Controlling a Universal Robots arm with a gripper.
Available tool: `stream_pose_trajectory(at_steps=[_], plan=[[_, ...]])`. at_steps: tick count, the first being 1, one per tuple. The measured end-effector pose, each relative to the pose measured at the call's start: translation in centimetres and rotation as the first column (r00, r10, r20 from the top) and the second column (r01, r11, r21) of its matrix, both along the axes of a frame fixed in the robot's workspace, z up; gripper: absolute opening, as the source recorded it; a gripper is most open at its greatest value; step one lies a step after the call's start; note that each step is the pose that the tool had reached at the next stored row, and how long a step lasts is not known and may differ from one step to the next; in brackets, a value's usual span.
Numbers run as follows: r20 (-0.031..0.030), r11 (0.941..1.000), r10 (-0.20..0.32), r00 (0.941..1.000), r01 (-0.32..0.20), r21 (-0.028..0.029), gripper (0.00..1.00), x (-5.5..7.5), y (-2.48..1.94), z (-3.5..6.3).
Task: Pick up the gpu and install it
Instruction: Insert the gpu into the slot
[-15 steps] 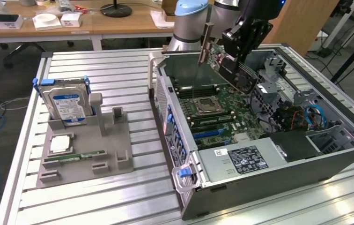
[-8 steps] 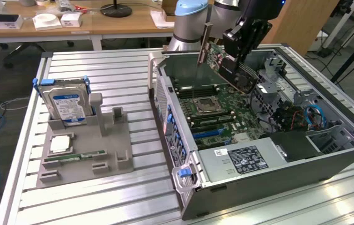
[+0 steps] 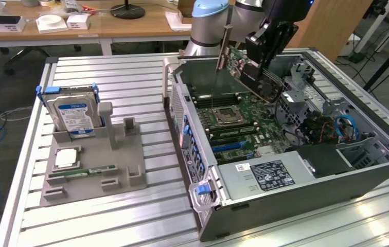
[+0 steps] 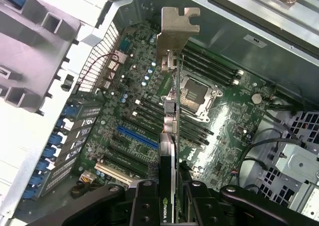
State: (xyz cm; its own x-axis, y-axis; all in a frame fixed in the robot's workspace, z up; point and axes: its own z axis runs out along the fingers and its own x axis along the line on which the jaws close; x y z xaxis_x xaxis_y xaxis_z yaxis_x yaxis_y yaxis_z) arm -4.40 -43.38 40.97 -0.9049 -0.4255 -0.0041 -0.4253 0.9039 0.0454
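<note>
Slatted aluminium table (image 3: 112,226) is seen up front, carrying an open case (image 3: 304,206) laid on its side, motherboard (image 3: 239,131) exposed. On the exterior view's left, a grey holder (image 3: 91,175) is set on the slats, with a hard drive (image 3: 74,116) stood upright in it and a memory stick (image 3: 81,171) laid flat. Wooden desks (image 3: 139,25) are lined up behind. And the gpu (image 3: 246,69) is aloft, clamped on edge between the fingers of the gripper (image 3: 266,54) above the motherboard and clear of it. Its long axis is tilted, with the bracket (image 3: 222,46) end high toward the exterior view's left and the other end dropped toward the right. From the wrist, the gpu (image 4: 172,136) is seen edge-on, running from the gripper (image 4: 172,191) out to the bracket (image 4: 174,29).
</note>
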Motion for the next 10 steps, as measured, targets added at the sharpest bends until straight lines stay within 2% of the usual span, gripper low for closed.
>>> stream_pose_trajectory(at_steps=[10], plan=[[0.0,0.9995,0.032,0.9995,-0.032,0.0,0.26,0.0,0.0,0.0]])
